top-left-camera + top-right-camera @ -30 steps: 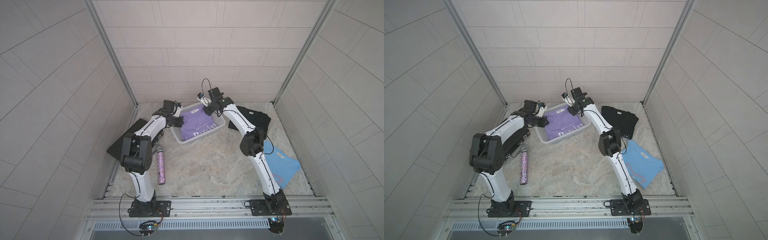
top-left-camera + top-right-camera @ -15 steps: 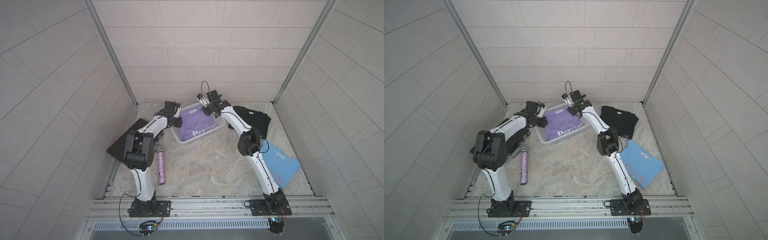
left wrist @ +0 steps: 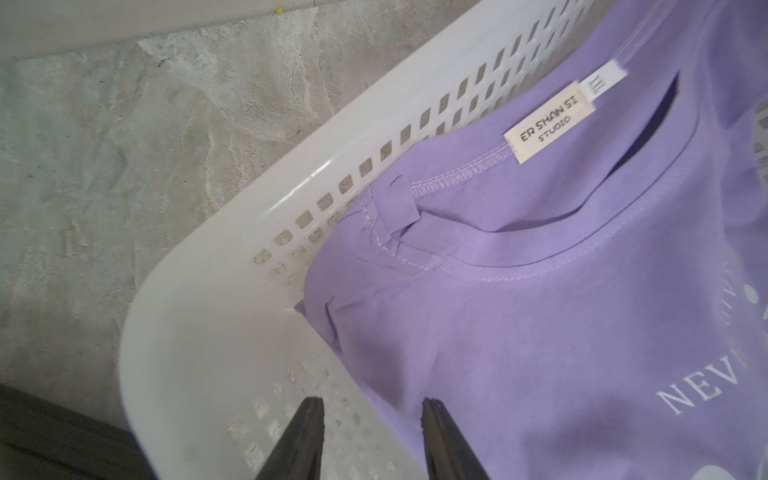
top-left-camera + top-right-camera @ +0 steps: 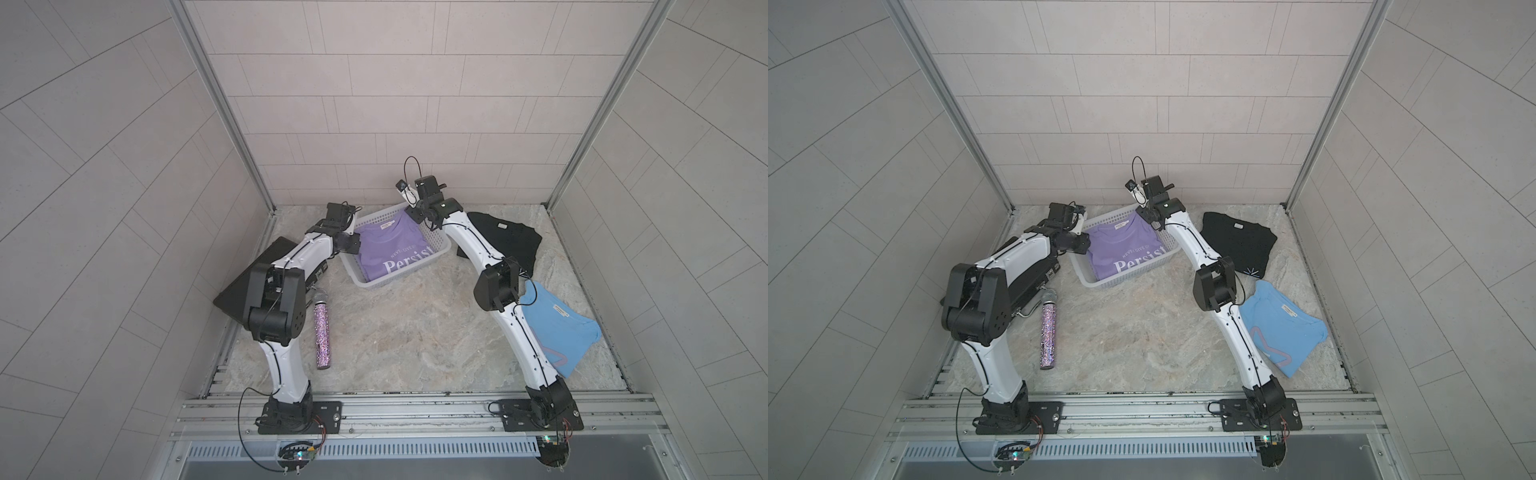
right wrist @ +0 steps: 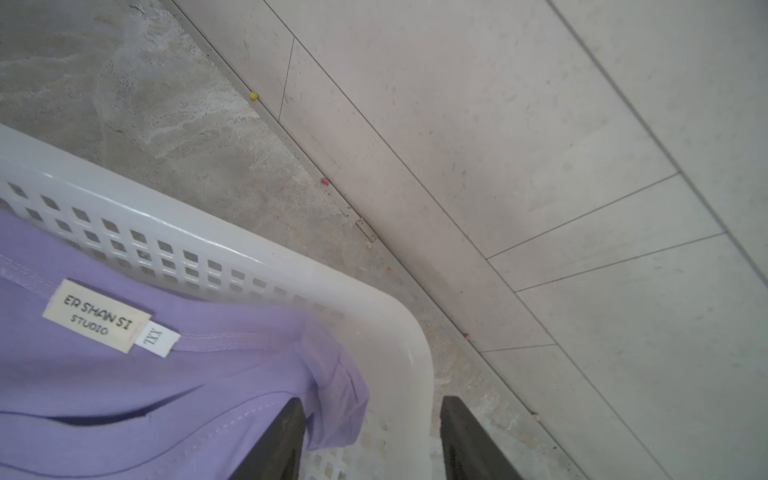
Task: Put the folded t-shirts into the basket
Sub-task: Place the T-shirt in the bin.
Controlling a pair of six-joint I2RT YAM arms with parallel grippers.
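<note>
1 lilac tee (image 4: 390, 249) in basket (image 4: 353, 270) — btwn tools (image 3: 372, 402) (image 5: 374, 400)

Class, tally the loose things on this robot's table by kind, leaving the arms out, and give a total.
Folded t-shirts in sight: 3 (lilac t-shirt, black t-shirt, light blue t-shirt)
Basket: 1
Glitter microphone: 1
Black case: 1
Total: 6

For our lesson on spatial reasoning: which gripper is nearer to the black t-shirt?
Right. The right gripper hangs over the back corner of the basket on the black t-shirt's side; the left gripper is at the basket's opposite side, farther away.
</note>
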